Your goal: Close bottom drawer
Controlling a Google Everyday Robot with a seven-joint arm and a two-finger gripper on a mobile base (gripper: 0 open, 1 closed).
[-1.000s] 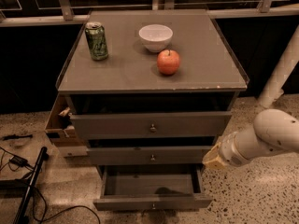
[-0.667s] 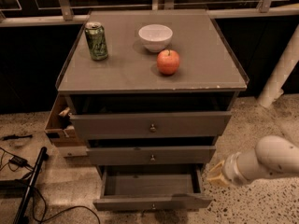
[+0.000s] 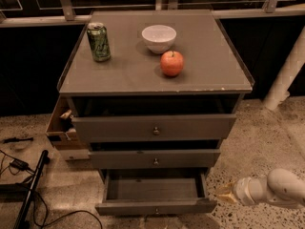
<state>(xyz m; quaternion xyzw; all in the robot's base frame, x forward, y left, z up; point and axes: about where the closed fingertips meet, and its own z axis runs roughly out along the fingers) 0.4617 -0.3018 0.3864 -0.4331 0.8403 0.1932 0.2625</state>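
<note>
Bottom drawer: grey wooden drawer [image 3: 138, 207] with a slim flat front and a small round metal knob, lowest of three in the grey desk [image 3: 128, 73], pulled well out toward the near side.
End effector: yellowish-tipped end effector [image 3: 223, 193] on a white arm, low at the right, just beside the drawer's right front corner (contact unclear); I cannot tell whether it is open or closed.
Desk top: green drink can [image 3: 98, 42] far left, white round bowl [image 3: 158, 38] far centre, red apple [image 3: 172, 63] nearer.
</note>
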